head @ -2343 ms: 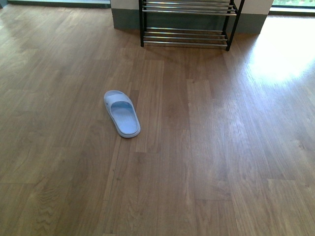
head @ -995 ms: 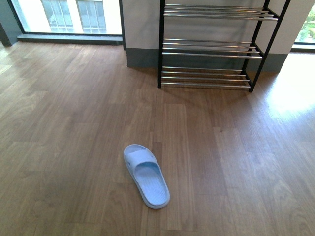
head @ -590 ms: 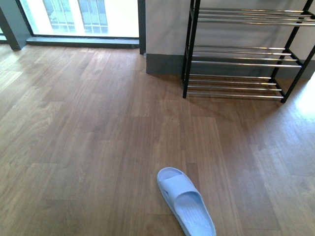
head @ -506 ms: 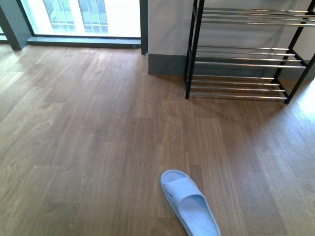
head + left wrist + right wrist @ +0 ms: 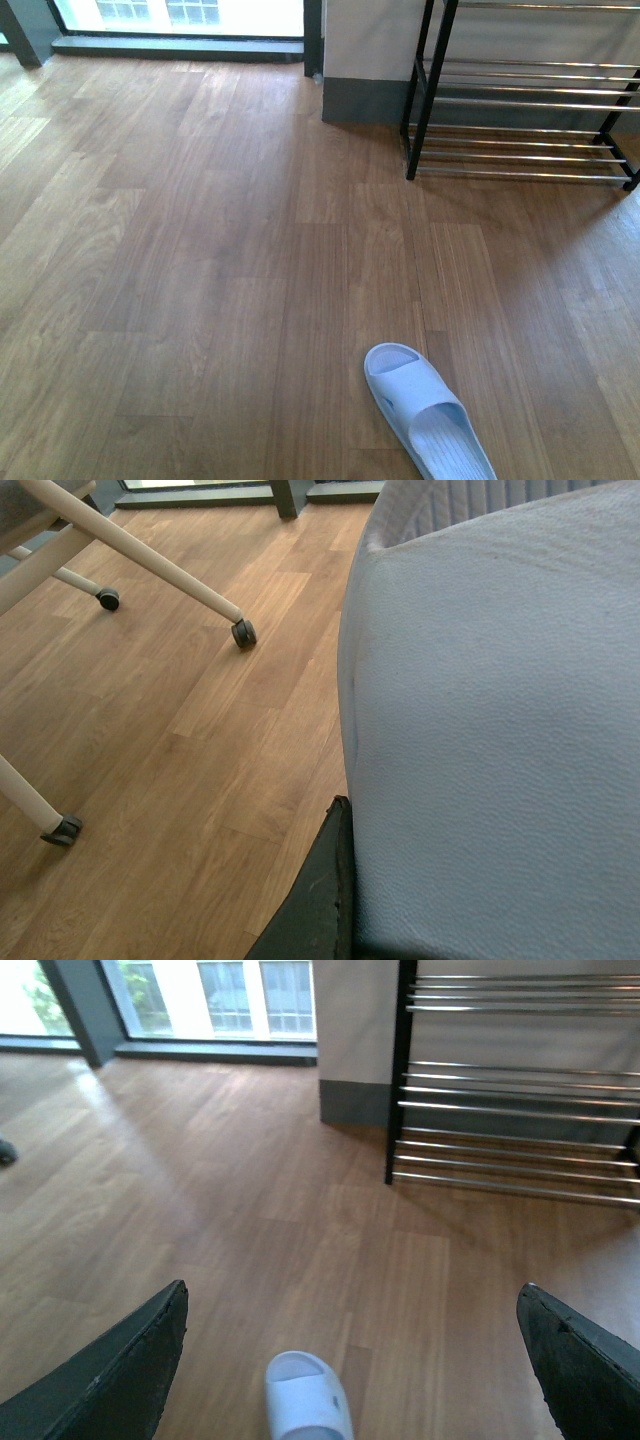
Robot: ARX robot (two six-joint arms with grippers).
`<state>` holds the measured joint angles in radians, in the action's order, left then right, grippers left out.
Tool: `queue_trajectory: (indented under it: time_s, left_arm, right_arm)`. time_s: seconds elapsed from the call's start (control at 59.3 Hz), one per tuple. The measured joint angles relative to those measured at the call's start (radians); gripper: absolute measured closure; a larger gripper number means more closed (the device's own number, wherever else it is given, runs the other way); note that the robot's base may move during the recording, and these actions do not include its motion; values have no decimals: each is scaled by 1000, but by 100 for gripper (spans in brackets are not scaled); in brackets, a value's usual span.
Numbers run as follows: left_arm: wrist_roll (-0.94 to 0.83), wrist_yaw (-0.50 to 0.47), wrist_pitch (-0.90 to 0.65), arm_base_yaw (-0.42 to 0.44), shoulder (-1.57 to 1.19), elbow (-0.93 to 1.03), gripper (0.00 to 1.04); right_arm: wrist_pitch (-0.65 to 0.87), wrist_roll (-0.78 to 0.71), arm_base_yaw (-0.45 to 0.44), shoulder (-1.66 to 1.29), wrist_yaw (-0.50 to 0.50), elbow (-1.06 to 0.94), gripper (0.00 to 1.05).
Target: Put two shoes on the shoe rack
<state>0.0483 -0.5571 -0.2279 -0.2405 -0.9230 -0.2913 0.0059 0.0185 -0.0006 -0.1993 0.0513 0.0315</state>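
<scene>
The shoes here are light blue slippers. One slipper (image 5: pixel 428 420) lies on the wooden floor at the bottom of the front view, toe pointing away; it also shows in the right wrist view (image 5: pixel 305 1402). My left gripper (image 5: pixel 470 925) is shut on the other slipper (image 5: pixel 490 710), which fills most of the left wrist view; only one dark finger (image 5: pixel 322 900) shows beside it. My right gripper (image 5: pixel 352 1290) is open and empty, above the floor, with the lying slipper between its fingers in view. The shoe rack (image 5: pixel 428 90), black frame with chrome bars, stands at the back right against the wall (image 5: pixel 400 1070).
A window (image 5: pixel 180 10) with a dark sill runs along the back left. A grey skirting (image 5: pixel 365 100) lines the wall behind the rack. White legs on castors (image 5: pixel 240 632) stand on the floor in the left wrist view.
In the front view the slipper and the rack have drifted to the right, and the rack now looks larger and is cut off at the right edge. The slipper still lies flat.
</scene>
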Motion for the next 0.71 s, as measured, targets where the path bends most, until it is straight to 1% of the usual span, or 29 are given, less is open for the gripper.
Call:
queue_trajectory:
  time_s: [0.034,0.084,0.118,0.135,0.152,0.169,0.219,0.253,0.287,0.354,0.421,0.523,0.59,0.708]
  left_arm:
    - [0,0,0,0,0,0,103]
    - [0,0,0,0,0,0,103]
    - [0,0,0,0,0,0,103]
    - [0,0,0,0,0,0,103]
    - [0,0,0,0,0,0,103]
    - [0,0,0,0,0,0,103]
    - [0,0,0,0,0,0,103]
    - [0,0,0,0,0,0,103]
    - [0,0,0,0,0,0,103]
    - [0,0,0,0,0,0,103]
    - [0,0,0,0,0,0,103]
    - [0,0,0,0,0,0,103]
    - [0,0,0,0,0,0,103]
    - [0,0,0,0,0,0,103]
  right_arm:
    - [72,-30,8,-93,-3,0,9]
    - [244,-123,9,-325,13,10,9]
    - [375,-186,-11,-512,46,32,9]
    - [416,-208,-19,-574,52,43,9]
    - [502,-253,-34,-711,52,73,9]
    - [552,-275,-45,-793,56,93,9]
    - [637,-327,-63,-957,62,137,9]
    - [705,-376,-75,-1118,59,182,9]
    - [745,-406,-78,-1230,53,212,9]
    - [758,-435,-79,-1429,74,267,9]
    - [778,-465,-74,-1623,71,312,9]
    - [780,-484,-69,-1819,67,383,9]
    - [779,-496,-67,-1928,49,440,9]
    - [759,-502,-64,-2026,55,492,9]
